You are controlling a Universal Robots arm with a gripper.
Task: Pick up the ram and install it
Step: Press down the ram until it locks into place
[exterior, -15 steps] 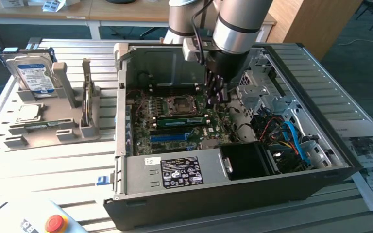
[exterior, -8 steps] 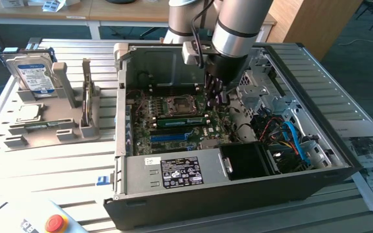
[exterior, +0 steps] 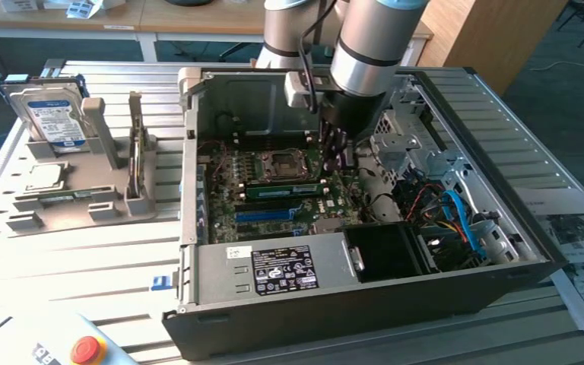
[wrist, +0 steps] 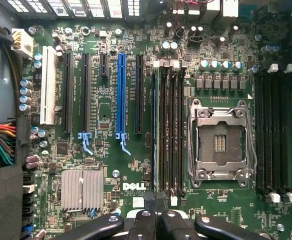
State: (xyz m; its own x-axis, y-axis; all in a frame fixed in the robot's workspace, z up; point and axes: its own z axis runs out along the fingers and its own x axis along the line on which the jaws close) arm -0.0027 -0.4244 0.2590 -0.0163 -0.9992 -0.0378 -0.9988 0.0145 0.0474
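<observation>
The ram [exterior: 284, 190] is standing on the motherboard [wrist: 136, 165] beside the processor socket [exterior: 277, 163], and the clenched gripper [exterior: 338, 156] is hovering over one end, seemingly pressing, not grasping. Seating is calling for straight, even downward force.

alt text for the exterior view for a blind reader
A silver robot arm reaches into an open black computer case, its tool shut near a long slim green ram stick standing on the green motherboard. At the exterior view's left, a silver hard drive stands in a grey holder.
</observation>
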